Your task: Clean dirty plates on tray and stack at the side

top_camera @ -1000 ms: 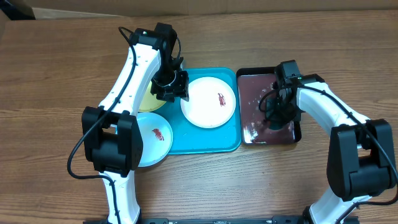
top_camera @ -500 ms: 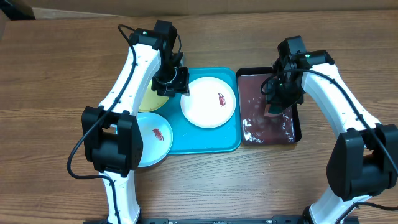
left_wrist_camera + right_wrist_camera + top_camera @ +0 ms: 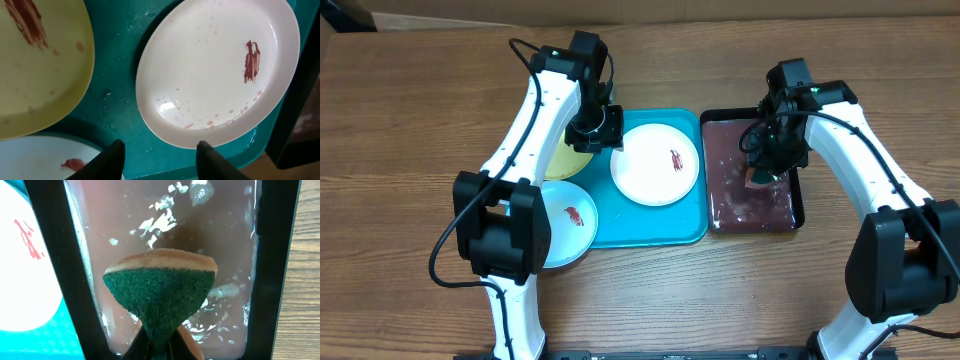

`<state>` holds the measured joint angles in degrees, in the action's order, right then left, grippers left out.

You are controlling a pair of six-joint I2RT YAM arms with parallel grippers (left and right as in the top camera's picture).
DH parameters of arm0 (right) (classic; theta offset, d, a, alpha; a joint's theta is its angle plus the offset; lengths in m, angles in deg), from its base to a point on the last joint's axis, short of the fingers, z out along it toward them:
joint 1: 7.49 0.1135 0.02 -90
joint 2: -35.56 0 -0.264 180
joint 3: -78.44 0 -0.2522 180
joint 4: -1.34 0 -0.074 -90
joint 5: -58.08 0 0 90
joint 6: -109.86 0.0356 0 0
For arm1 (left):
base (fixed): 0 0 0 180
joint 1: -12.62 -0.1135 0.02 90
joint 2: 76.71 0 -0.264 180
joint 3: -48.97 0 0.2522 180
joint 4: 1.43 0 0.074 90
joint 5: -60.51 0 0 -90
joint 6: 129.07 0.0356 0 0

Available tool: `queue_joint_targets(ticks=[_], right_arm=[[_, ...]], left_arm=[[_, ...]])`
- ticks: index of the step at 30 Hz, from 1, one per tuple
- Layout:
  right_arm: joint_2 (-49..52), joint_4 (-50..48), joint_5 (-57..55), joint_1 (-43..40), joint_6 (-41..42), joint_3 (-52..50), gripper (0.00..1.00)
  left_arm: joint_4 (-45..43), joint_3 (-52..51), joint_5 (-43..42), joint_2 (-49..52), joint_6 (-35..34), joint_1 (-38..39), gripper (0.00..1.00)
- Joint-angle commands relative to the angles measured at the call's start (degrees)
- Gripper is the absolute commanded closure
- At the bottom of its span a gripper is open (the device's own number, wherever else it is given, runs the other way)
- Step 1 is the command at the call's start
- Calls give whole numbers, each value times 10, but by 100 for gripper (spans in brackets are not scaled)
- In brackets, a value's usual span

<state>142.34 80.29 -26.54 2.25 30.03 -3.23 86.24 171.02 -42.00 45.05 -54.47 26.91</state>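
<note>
The turquoise tray (image 3: pixel 655 228) holds a white plate (image 3: pixel 655 165) with a red smear. A yellow-green plate (image 3: pixel 560 162) and a pale blue plate (image 3: pixel 570 222) lie at its left, both smeared. My left gripper (image 3: pixel 594 133) hovers open over the tray between the yellow-green and white plates. In the left wrist view its fingertips (image 3: pixel 116 152) frame bare tray (image 3: pixel 115 85) just short of the white plate (image 3: pixel 215 70). My right gripper (image 3: pixel 161 347) is shut on a green sponge (image 3: pixel 160 290), held above the reddish water (image 3: pixel 200 225).
A black tray (image 3: pixel 800 195) of reddish water stands right of the turquoise tray, its black wall (image 3: pixel 50 255) close to the white plate (image 3: pixel 20 270). Wooden table surrounds both trays. My left arm covers part of the pale blue plate.
My right gripper has lifted the sponge out of the near part of the reddish water and carried it toward the far end. My left gripper shifted slightly forward, its fingers a little closer.
</note>
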Motion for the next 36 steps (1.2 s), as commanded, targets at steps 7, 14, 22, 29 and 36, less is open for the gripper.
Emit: queue_joint_targets(ticks=[7,14,22,29,36], right_arm=[[-4,10,3,0,-6,10,94],[-4,11,3,0,-6,10,93],[-4,11,3,0,-6,10,96],[-4,11,3,0,-6,10,96],[-4,12,3,0,-6,10,96]], left_arm=[[-1,-6,32,8,-34,7,76],[-35,-56,57,8,-57,23,56],[-96,-124,57,8,-65,24,65],[-114,-139,57,8,-65,23,69],[-146,-165,57,8,-65,28,76]])
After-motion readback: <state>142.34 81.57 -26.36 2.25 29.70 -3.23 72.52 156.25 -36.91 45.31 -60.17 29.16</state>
